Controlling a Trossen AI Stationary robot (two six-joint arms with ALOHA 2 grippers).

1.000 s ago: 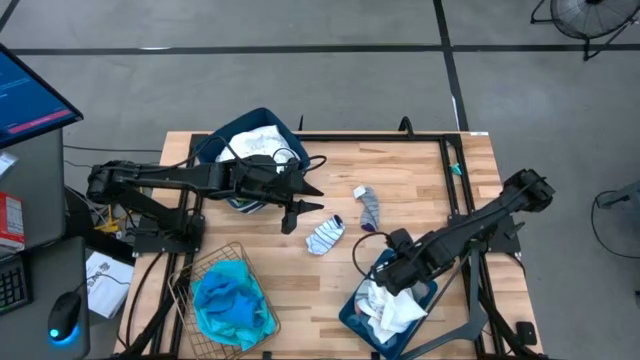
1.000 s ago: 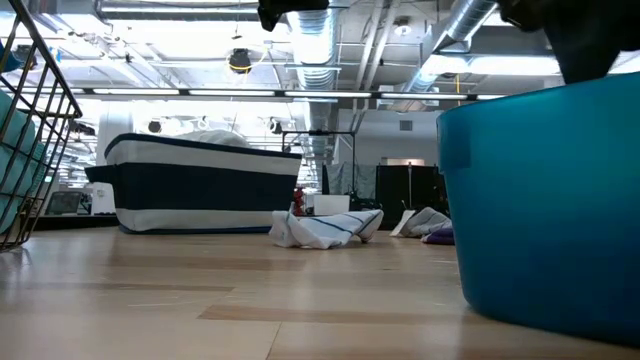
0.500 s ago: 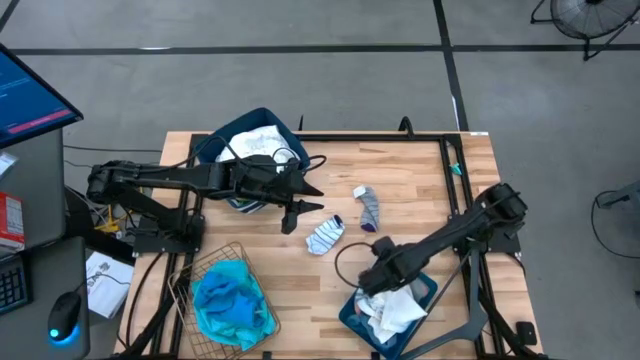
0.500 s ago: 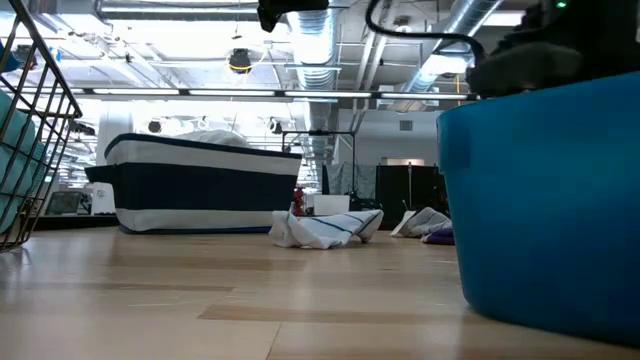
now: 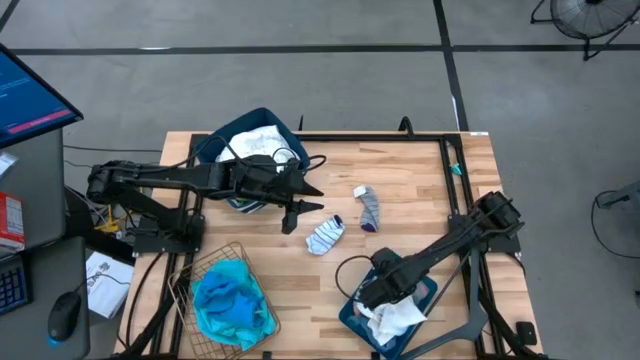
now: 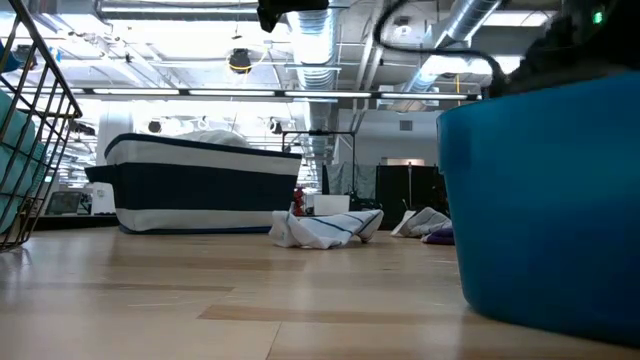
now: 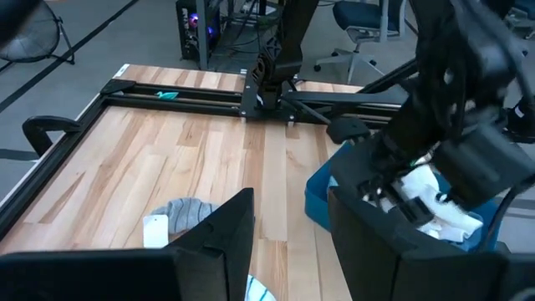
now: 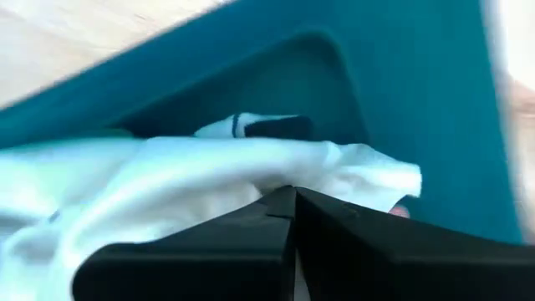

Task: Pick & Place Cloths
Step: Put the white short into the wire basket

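My right gripper (image 5: 368, 295) is shut over the left part of the blue bin (image 5: 430, 293) at the table's near right. Its fingertips (image 8: 292, 197) point down at the white cloths (image 8: 209, 167) piled in that bin. My left gripper (image 5: 305, 200) is open and empty above the table's middle. A grey-and-white striped sock (image 5: 325, 236) and a grey sock with a dark band (image 5: 368, 208) lie flat on the wood. A turquoise garment (image 5: 232, 305) fills the wire basket (image 5: 205, 262). My right gripper's shut fingertips stand right at the top of the white cloth pile (image 8: 251, 171), coming from above. I cannot tell whether they touch it. Nothing shows between the fingers.
A second blue bin (image 5: 225, 138) with white cloths (image 5: 255, 145) stands at the far left, under my left arm. A black frame (image 5: 455, 180) runs along the table's far and right sides. Bare wood lies between the socks and the near bin.
My right gripper has gone toward the table's near edge and a little left, from the bin's far rim to over the white cloths inside it.
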